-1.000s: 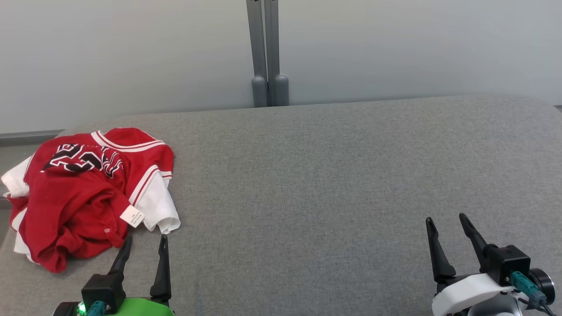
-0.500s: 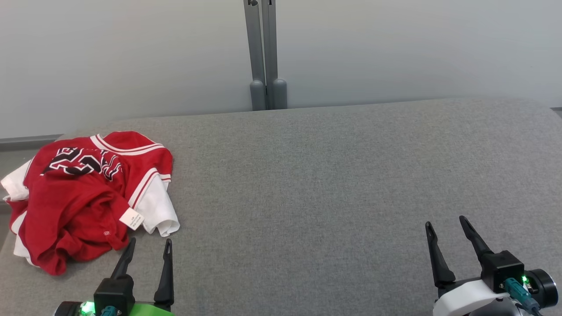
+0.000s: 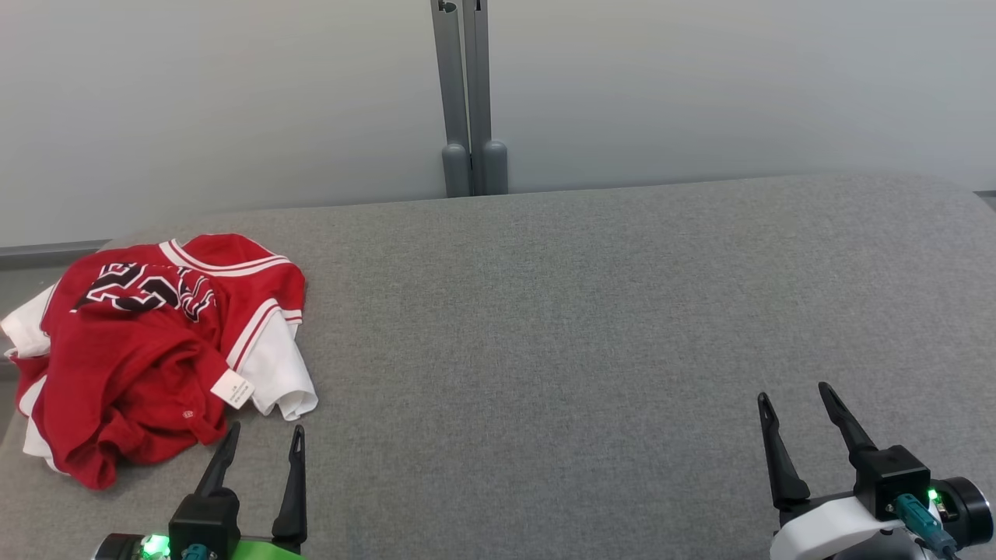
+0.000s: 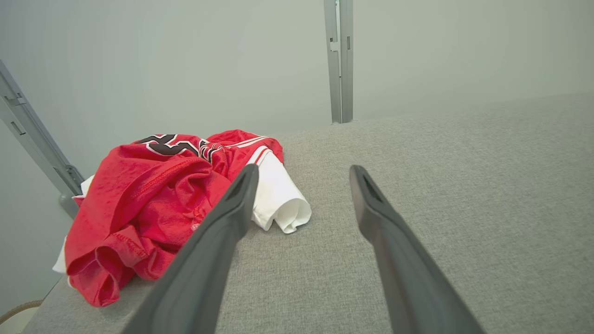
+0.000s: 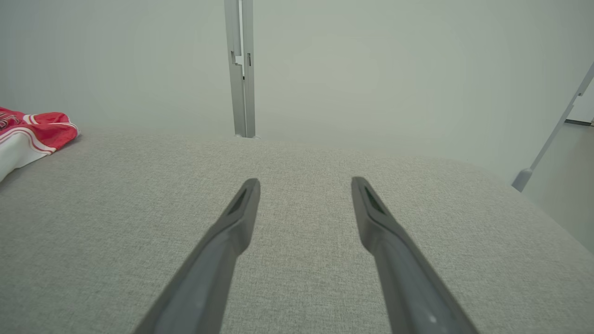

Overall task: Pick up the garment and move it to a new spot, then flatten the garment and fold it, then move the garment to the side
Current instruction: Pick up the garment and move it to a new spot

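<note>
Currently: garment (image 3: 148,342), red and white, crumpled at left edge of padded table (image 3: 583,311). Just beside it: left gripper (image 3: 265,428), jaws spread, empty; right gripper (image 3: 793,392) likewise, well apart. Risk: a shallow pinch may nudge the heap off the edge.

Crumpled jersey (image 3: 148,342) crowds table (image 3: 591,311)'s left corner.

One garment (image 3: 132,365) (red and white), two grippers (image 3: 267,425) (image 3: 793,390), one table (image 3: 545,327)

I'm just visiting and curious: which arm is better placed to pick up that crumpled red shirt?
Left. The open left end effector sits just beside the garment, nearly at its edge; the right end effector, also open, is far across the grey table.
</note>
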